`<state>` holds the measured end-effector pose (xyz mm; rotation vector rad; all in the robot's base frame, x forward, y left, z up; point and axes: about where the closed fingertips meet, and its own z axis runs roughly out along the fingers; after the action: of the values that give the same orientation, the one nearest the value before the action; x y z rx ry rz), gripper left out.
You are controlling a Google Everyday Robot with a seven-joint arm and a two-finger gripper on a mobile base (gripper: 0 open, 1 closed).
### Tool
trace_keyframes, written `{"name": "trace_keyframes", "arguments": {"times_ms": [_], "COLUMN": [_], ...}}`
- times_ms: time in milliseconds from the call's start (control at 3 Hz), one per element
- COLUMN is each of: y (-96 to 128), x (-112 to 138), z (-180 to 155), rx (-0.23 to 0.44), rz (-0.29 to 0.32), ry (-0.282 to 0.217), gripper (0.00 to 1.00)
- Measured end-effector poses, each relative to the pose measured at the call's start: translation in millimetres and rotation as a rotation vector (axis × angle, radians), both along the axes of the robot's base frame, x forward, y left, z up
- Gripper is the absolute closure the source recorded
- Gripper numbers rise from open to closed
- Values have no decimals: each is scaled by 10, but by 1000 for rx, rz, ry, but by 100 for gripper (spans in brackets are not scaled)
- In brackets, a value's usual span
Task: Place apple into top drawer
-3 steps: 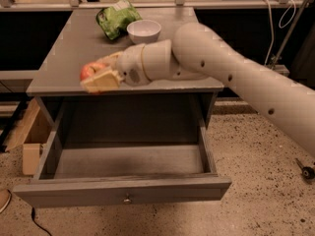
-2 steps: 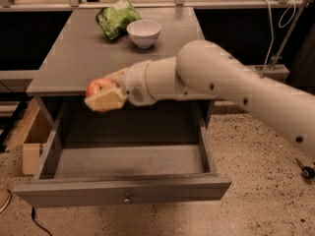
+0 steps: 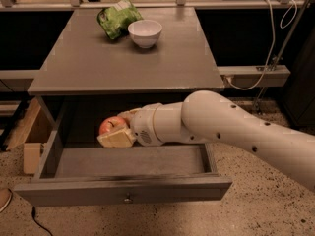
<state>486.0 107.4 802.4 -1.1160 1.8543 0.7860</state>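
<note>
The red-orange apple is held in my gripper, whose pale fingers are closed around it. The gripper is inside the open top drawer, low over its back left part, just under the table's front edge. The drawer is pulled out wide, with a grey front panel and a small metal knob. My white arm reaches in from the right. I cannot tell whether the apple touches the drawer floor.
A white bowl and a green bag sit at the back of the grey table top. A wooden box stands on the floor to the left. Cables hang at the right.
My gripper has carried the apple from above the table's front edge down into the open drawer. The bowl and the bag have not moved.
</note>
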Motion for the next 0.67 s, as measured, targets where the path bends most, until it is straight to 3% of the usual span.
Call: {"name": "trace_keyframes", "arguments": {"times_ms": [667], "y": [-24], "x": [41], "z": [-185], "rx": [4], "rz": [-9], "ry": [30], "gripper": [100]}}
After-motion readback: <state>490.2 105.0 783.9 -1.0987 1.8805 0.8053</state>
